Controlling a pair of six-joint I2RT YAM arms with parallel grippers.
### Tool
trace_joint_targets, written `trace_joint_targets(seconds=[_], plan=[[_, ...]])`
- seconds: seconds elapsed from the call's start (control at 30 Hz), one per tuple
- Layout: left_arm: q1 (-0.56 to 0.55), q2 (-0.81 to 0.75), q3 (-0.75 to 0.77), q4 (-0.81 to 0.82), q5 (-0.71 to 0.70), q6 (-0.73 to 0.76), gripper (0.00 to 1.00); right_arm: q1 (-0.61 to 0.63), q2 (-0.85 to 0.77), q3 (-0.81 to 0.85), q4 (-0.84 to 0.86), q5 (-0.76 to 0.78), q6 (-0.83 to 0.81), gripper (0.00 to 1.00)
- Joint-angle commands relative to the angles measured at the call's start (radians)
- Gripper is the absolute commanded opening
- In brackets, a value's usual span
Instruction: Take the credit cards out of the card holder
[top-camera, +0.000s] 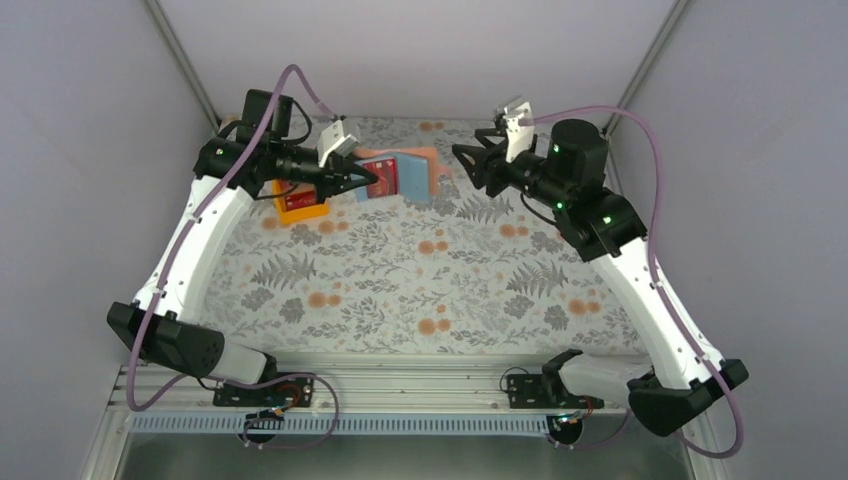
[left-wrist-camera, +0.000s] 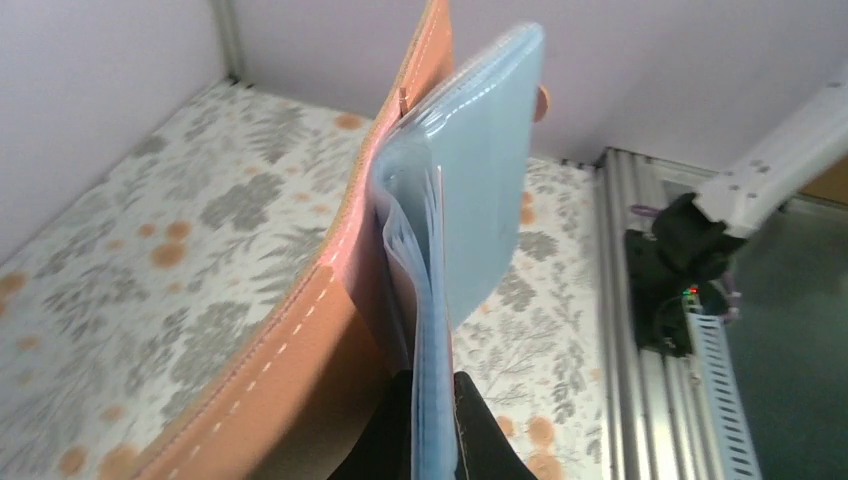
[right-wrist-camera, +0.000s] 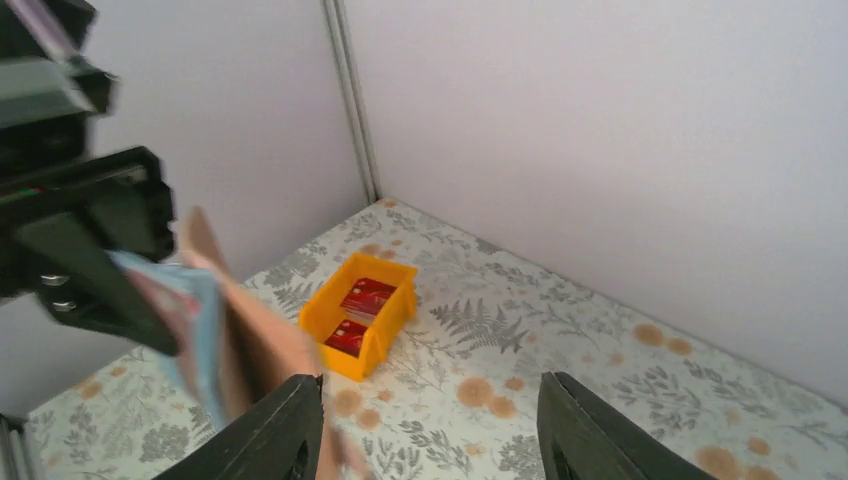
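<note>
Grey-and-orange floral print covers the desk (top-camera: 400, 280), hemmed by pale lilac walls (top-camera: 400, 50); left pincer (left-wrist-camera: 432, 395) clamps the card holder (left-wrist-camera: 300, 360) aloft, right pincer (right-wrist-camera: 430, 405) gapes wide.

Both arms are stretched toward the far end of the worktop, elbows folded low near their bases and the white links slanting up and inward. The left arm (top-camera: 195, 240) bends at the wrist so its gripper points right, toward the middle. The left gripper (top-camera: 365, 182) is pinched tight on the card holder (left-wrist-camera: 300, 330), with a black finger on either side of its edge in the wrist view (left-wrist-camera: 432, 400). The right arm (top-camera: 650, 290) mirrors it, wrist turned left. The right gripper (top-camera: 462, 165) has its fingers (right-wrist-camera: 290, 430) spread wide with nothing between them (right-wrist-camera: 430, 380). It faces the left one and stands near it without touching.
</note>
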Motion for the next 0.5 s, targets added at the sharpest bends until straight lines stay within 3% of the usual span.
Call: trace_joint_targets(seconds=[0.0,0.1,0.2,0.27,0.47], plan=[[0.002,-0.01,-0.017,0.097,-0.153,-0.097,0.02,0.001,-0.025,0.008,0.016,-0.144,-0.029,0.5],[-0.001,-0.003,-0.013,0.084,-0.065,-0.074,0.02,0.041,0.003,-0.036,0.099,-0.534,-0.062,0.41],[-0.001,-0.003,-0.005,0.054,-0.008,-0.033,0.02,0.083,0.05,-0.067,0.158,-0.701,-0.067,0.3],[0.0,-0.008,-0.008,0.038,0.026,-0.011,0.02,0.085,0.066,-0.094,0.211,-0.727,-0.041,0.28],[-0.001,-0.017,0.008,-0.041,0.162,0.1,0.02,0.082,0.13,-0.093,0.212,-0.605,-0.009,0.26]])
